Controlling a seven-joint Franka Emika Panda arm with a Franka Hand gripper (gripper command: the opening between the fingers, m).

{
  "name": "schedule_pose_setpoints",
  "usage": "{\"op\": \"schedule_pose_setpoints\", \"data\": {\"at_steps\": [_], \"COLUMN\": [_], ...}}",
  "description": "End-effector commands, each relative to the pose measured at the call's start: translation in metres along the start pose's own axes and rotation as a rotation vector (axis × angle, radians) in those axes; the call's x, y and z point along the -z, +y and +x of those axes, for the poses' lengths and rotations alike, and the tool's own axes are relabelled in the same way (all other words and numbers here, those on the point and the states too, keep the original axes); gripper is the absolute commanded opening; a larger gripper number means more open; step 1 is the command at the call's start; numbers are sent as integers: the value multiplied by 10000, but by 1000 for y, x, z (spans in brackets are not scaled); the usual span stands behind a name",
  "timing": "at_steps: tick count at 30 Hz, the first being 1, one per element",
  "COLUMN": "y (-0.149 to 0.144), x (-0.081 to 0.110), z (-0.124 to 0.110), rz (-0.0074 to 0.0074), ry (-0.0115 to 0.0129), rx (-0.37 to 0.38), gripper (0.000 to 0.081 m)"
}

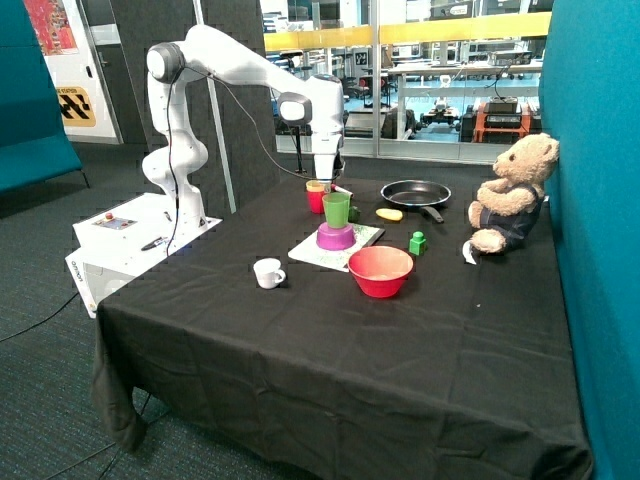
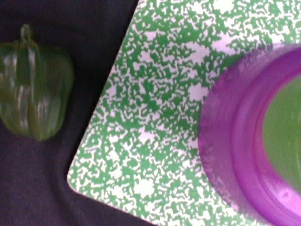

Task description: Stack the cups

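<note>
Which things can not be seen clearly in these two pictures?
- Gripper: outside view, fingers hard to make out against the red-pink cup's right edge; absent from wrist view.
- Yellow cup: only a rim inside the red-pink cup.
- Green cup: wrist view, cut by the edge, blurred.

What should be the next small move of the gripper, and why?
Probably lift a little and shift toward the green cup, which stands on the purple bowl. The gripper hangs just over the red cup, where a yellowish cup seems already nested, so green seems the only cup left unstacked.
</note>
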State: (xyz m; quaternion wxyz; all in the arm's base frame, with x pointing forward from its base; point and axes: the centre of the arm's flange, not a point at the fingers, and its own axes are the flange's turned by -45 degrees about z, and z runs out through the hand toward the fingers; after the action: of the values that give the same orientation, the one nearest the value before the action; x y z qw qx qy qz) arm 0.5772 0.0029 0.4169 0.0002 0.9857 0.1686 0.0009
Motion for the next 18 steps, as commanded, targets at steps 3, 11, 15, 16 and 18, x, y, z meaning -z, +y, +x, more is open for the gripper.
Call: {"op": "schedule_pose_setpoints", "data": {"at_steps": [3, 11, 15, 16, 18], "y": [0, 2, 5, 5, 6], "x": [-5, -20, -26, -27, -28], "z": [19, 12, 11, 11, 11], "rz": [7, 6, 6, 6, 6], "ry": [-17, -17, -17, -17, -17], "rx": [-26, -246, -317, -324, -334], "gripper": [476, 451, 442, 440, 438]}}
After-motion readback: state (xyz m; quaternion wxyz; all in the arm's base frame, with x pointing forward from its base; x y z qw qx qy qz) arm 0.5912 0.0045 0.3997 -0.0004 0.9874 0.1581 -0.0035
